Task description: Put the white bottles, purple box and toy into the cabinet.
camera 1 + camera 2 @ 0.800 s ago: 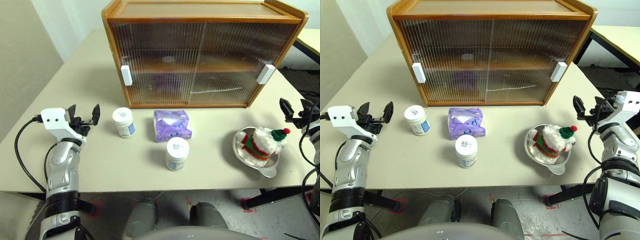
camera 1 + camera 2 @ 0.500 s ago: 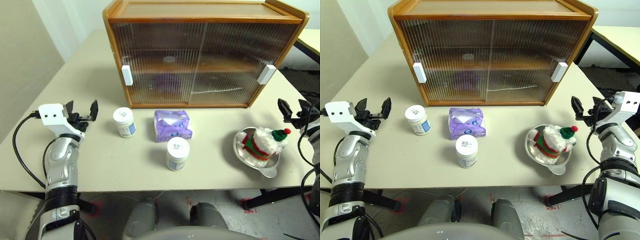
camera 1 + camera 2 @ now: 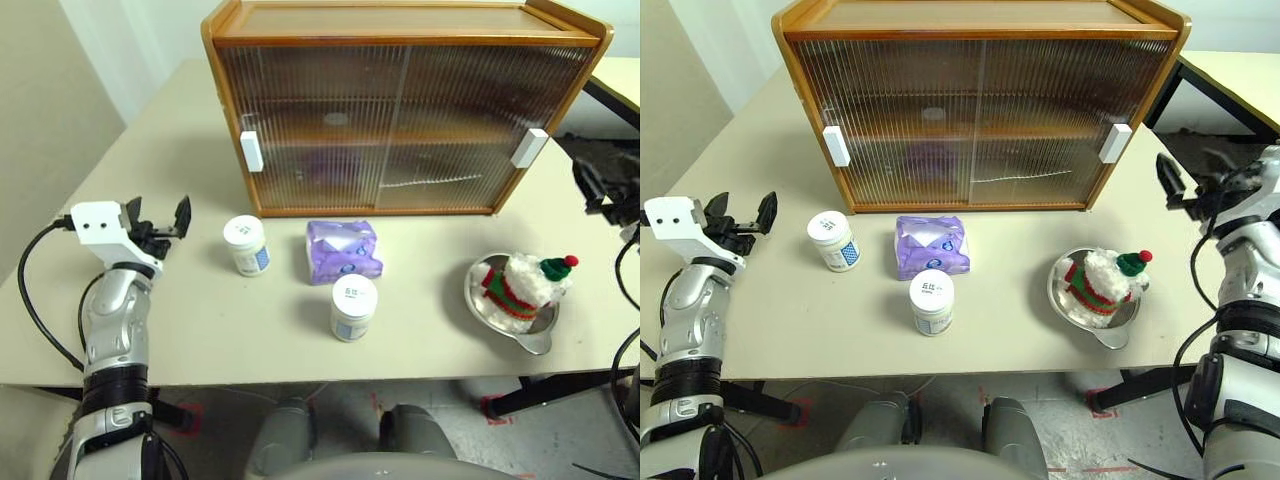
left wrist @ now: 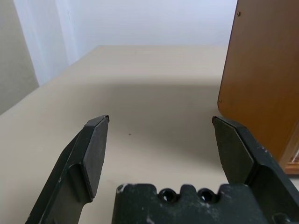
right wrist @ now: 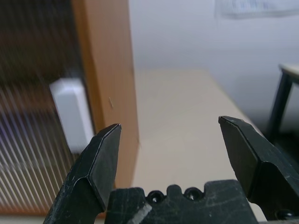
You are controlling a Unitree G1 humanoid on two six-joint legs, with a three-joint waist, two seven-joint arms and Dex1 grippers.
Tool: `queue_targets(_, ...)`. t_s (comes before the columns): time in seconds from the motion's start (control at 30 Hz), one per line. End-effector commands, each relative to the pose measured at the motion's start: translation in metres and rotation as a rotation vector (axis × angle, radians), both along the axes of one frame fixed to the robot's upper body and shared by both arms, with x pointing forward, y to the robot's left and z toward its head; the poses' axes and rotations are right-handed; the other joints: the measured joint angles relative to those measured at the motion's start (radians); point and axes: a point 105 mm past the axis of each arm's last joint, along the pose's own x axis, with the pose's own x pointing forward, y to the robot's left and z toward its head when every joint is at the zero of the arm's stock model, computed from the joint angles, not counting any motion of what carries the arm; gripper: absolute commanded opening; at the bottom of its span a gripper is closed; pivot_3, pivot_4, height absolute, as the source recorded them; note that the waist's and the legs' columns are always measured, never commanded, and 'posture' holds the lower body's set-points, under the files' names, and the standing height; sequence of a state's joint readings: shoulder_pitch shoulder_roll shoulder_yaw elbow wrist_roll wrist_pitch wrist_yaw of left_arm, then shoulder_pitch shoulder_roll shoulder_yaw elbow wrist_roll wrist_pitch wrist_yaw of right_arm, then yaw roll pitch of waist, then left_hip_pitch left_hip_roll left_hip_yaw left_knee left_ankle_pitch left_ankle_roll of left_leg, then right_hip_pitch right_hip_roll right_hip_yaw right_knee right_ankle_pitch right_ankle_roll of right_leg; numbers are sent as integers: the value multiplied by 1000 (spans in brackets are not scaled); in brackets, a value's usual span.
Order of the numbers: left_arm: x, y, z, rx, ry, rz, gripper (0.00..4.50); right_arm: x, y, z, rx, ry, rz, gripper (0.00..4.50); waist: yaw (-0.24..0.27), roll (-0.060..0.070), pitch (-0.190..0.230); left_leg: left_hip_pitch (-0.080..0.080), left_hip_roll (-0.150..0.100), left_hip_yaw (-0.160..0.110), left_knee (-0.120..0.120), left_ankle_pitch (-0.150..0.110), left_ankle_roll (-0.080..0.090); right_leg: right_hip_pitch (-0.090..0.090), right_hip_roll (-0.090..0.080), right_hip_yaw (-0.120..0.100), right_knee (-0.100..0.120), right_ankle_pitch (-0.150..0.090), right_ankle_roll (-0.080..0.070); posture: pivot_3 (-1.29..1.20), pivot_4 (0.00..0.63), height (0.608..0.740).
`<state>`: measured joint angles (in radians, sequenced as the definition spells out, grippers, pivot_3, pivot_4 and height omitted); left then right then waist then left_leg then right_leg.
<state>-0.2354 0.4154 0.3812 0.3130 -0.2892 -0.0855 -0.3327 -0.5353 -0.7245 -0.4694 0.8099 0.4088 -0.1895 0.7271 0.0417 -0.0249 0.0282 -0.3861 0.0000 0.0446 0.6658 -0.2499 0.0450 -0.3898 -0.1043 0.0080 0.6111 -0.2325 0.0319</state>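
Nearest on the beige table (image 3: 790, 320) stands one white bottle (image 3: 931, 301), and to its right the toy (image 3: 1102, 282) lies in a round metal bowl (image 3: 1070, 311). A little farther, the purple box (image 3: 931, 246) lies just beyond that bottle, with the second white bottle (image 3: 833, 240) to its left. The left gripper (image 3: 738, 210) hovers at the far left, jaws spread wide and empty, well apart from that bottle. The right gripper (image 3: 1189, 184) hangs at the right, jaws likewise spread and empty, near the cabinet's right white handle (image 3: 1113, 142). Farthest stands the cabinet (image 3: 980, 105), both ribbed sliding doors shut.
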Motion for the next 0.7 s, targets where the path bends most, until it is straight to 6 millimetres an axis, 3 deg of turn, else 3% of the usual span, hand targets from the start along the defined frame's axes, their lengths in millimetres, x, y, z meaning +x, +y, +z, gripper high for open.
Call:
queue_targets(0.03,2,8,6,17,-2,-4,4475,-2,17,25,-9,-31,120,4500,0,0,0,0,0,0,0,0,0,0,0,0,0,0,0,41,0,740)
queue_targets(0.1,4,13,17,42,-9,-20,4475,-7,38,44,-26,-41,247,4500,-1,0,0,-1,0,0,0,0,0,-1,0,0,0,0,0,39,0,740)
queue_targets(0.2,10,17,36,72,-24,-58,4475,-21,86,65,-12,-30,503,4500,0,0,0,-1,2,0,0,0,-1,-2,-2,0,1,0,0,42,0,740)
queue_targets(0.37,18,12,64,84,-68,-102,4475,-46,141,82,-28,12,769,4500,3,1,-1,0,2,-1,0,-1,-1,-1,-5,-1,2,0,-1,47,0,740)
queue_targets(0.5,23,5,78,71,-92,-126,4475,-59,163,78,-56,67,876,4500,5,1,-1,-1,2,-1,0,-1,-1,-2,-4,-2,2,0,-1,51,0,740)
queue_targets(0.7,31,-25,82,34,-86,-214,4475,-68,178,59,-84,140,959,4500,11,-1,-2,-2,1,-1,0,-1,-1,-2,-1,-2,1,0,0,57,0,740)
